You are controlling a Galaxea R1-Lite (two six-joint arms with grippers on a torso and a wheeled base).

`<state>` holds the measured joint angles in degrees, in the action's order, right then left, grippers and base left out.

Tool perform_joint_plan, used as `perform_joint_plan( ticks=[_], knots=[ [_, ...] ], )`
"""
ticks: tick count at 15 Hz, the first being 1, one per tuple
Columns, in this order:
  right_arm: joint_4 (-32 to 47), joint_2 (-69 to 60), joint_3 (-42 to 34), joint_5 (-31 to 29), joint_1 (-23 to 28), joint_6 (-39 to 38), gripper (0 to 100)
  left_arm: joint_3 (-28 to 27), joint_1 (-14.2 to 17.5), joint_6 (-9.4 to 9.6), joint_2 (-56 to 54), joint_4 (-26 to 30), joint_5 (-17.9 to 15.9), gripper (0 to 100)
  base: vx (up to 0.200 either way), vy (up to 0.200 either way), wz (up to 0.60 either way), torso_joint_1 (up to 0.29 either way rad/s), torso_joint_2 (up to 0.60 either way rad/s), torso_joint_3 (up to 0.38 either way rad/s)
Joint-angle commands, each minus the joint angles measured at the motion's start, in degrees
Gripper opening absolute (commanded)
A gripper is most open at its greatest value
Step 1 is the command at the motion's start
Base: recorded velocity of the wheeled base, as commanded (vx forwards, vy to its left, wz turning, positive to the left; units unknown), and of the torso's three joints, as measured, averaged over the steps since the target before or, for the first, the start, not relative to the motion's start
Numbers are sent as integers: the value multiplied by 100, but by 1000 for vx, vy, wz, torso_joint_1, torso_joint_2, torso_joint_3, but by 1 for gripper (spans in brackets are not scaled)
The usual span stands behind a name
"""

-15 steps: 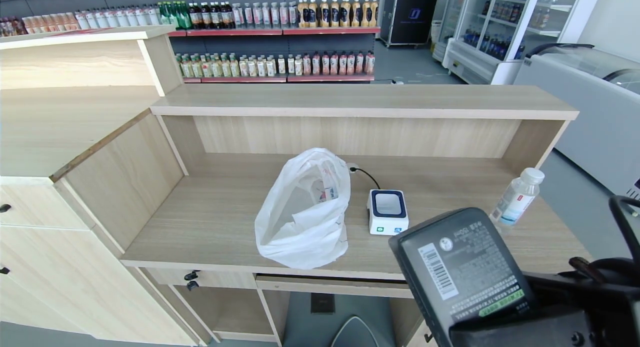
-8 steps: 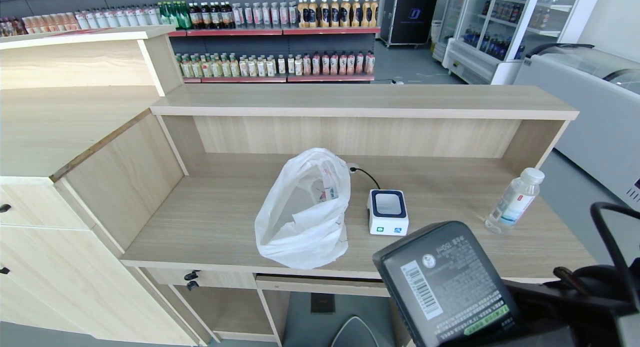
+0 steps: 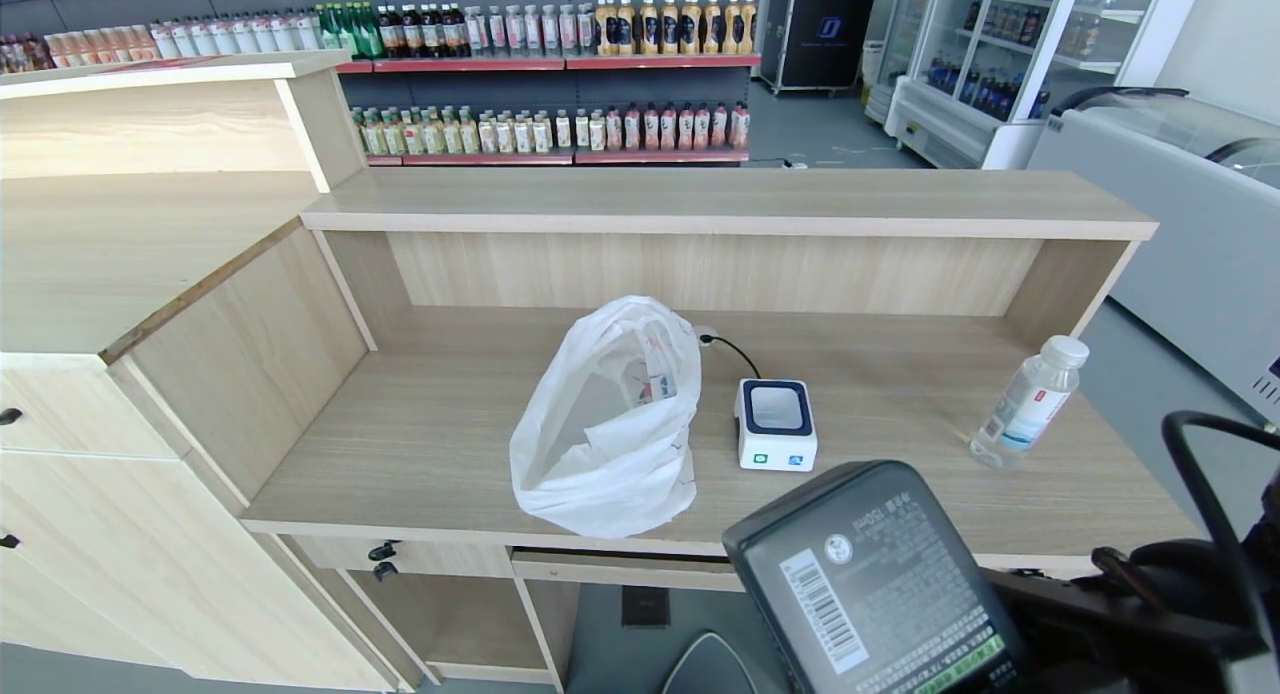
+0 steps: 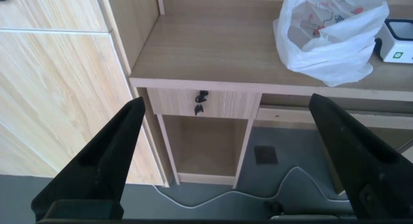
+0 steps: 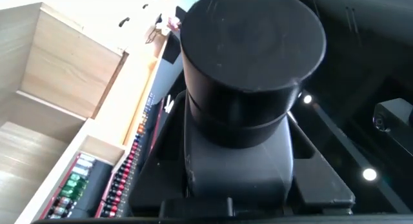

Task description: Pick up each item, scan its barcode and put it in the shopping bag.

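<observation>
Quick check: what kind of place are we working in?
Most likely a small shop's checkout: shelves of bottled drinks behind, a barcode scanner on the counter, glass-door fridges at right.

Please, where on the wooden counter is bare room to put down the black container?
Two bare patches on the wooden counter could take the black labelled container: between the counter's left side wall and the white plastic shopping bag, and between the white dark-framed scanner and the clear white-capped bottle. Crowded where bag and scanner nearly meet.
</observation>
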<state>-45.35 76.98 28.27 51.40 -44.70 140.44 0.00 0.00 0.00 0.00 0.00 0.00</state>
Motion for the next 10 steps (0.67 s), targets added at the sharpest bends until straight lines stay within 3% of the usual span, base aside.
perform_joint_plan(
  ticks=[1, 9, 10],
  knots=[
    [0, 27, 3, 2, -3, 1, 0, 0, 0, 0, 0, 0, 0, 100, 0, 0, 0, 0, 0, 0],
    [26, 36, -6, 2, -12, -7, 0, 0, 0, 9, 0, 0, 0, 100, 0, 0, 0, 0, 0, 0],
    [35, -26, 56, -7, 85, -289, 0, 0, 0, 9, 0, 0, 0, 100, 0, 0, 0, 0, 0, 0]
  ],
)
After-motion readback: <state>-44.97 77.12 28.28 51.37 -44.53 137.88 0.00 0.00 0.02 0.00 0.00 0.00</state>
